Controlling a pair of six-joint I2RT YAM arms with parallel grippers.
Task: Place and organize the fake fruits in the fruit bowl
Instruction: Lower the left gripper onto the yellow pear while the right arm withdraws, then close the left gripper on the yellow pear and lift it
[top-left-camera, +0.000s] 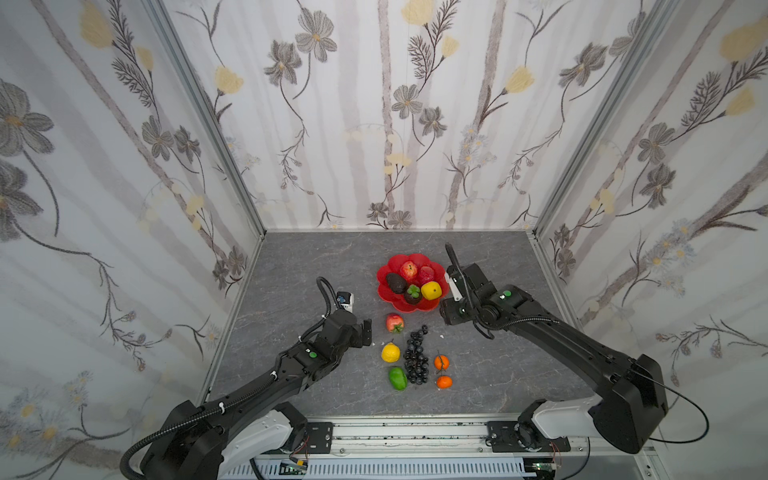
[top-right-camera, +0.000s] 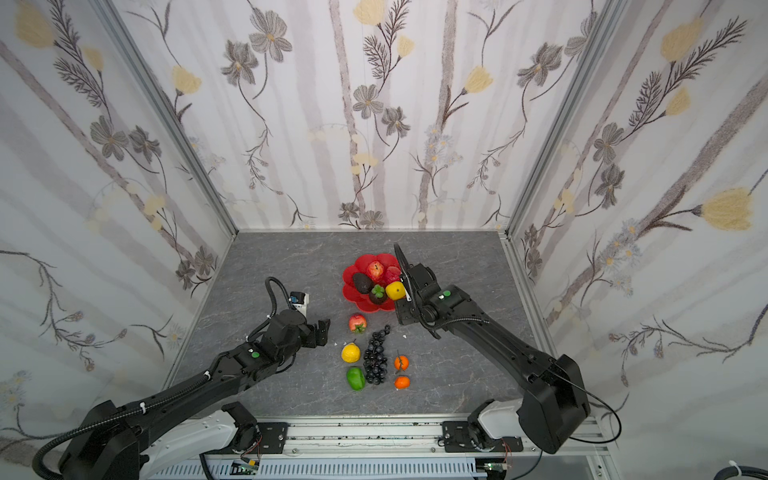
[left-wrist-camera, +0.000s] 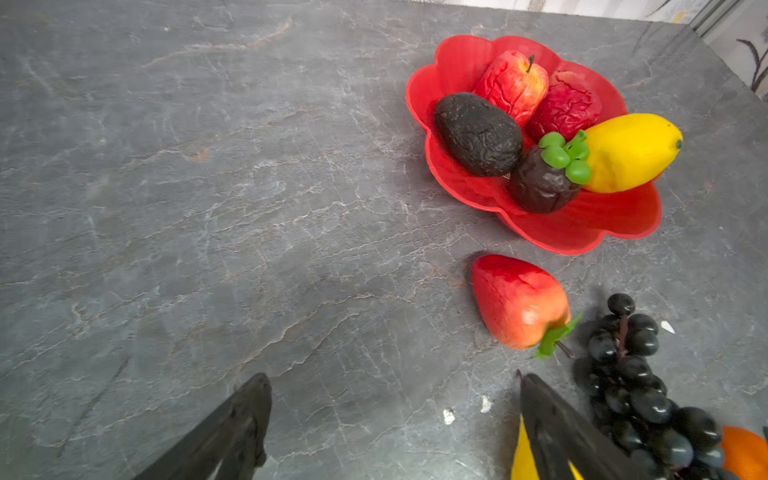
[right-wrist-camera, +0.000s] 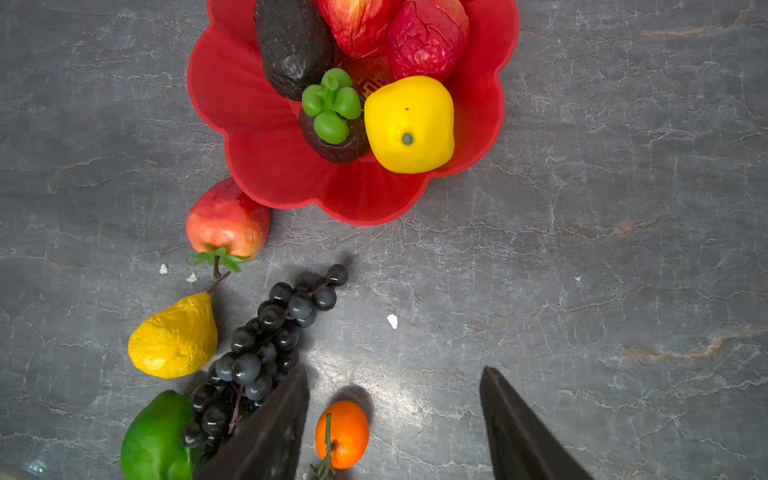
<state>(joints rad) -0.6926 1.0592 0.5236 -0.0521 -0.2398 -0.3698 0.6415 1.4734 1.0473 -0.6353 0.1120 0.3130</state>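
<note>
The left gripper (left-wrist-camera: 390, 378) holds its fingers apart and empty. The red fruit (left-wrist-camera: 519, 303) lies ahead of one fingertip, outside the gap, with its tapered end toward the fruit bowl (left-wrist-camera: 615, 224) and its leafy stem end toward the grape bunch (left-wrist-camera: 640, 374). The right gripper (right-wrist-camera: 395, 370) is likewise spread and empty, with the bunch beside one finger, its long axis and narrow tip running toward the bowl.

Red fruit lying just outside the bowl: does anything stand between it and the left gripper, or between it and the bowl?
Nothing visible does. Only bare table and two white crumbs lie between the open left gripper and the red fruit. The near left edge of the fruit bowl, beside it, holds no fruit.
</note>
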